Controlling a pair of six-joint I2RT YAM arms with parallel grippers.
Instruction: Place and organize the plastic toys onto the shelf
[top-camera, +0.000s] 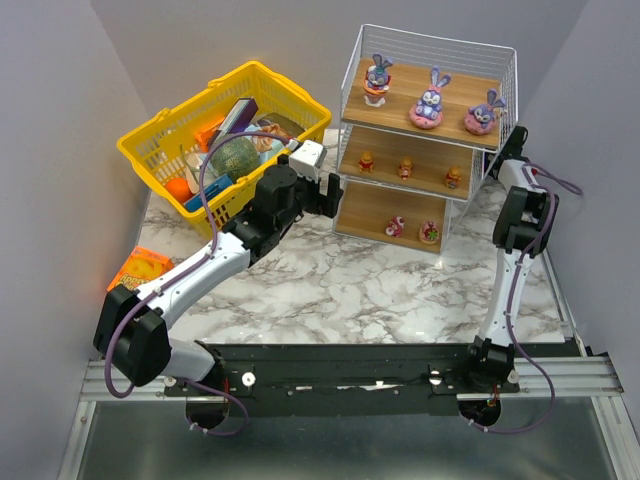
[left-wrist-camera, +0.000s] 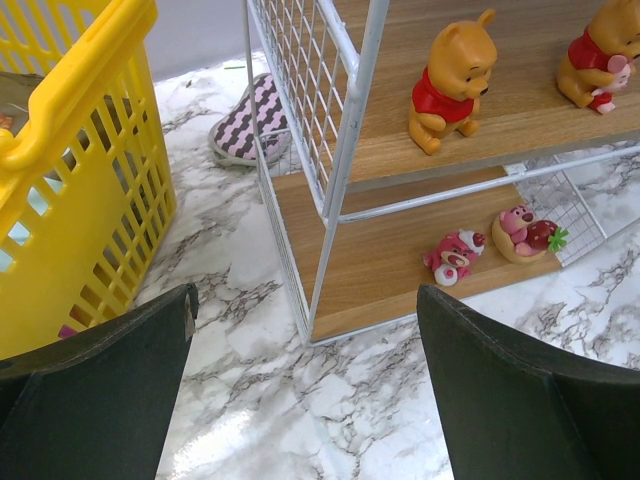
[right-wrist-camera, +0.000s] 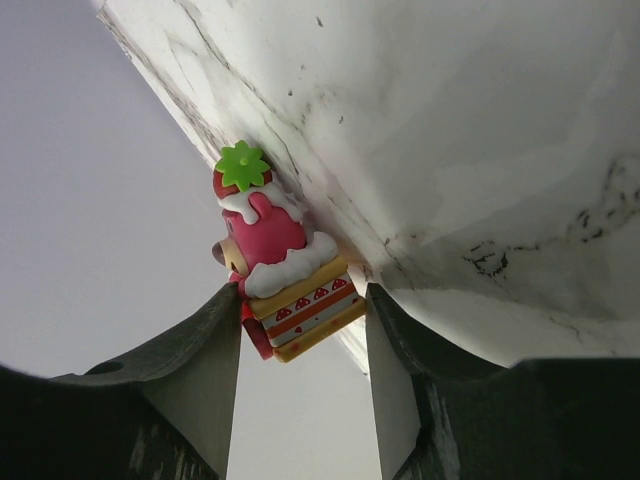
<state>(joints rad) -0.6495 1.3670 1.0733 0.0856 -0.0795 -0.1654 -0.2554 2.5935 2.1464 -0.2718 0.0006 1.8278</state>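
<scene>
The last pink toy (right-wrist-camera: 265, 235) lies on the marble table (right-wrist-camera: 480, 150) at the far right, just beside the shelf (top-camera: 403, 85). The right gripper (right-wrist-camera: 302, 290) has its fingers tight on either side of the toy's cake base, but a firm clamp cannot be told. The shelf's bottom tier, with two pink figures (left-wrist-camera: 452, 255), likely awaits it, and the left gripper (left-wrist-camera: 305, 295) hangs spread wide and empty by the shelf's near-left corner.
</scene>
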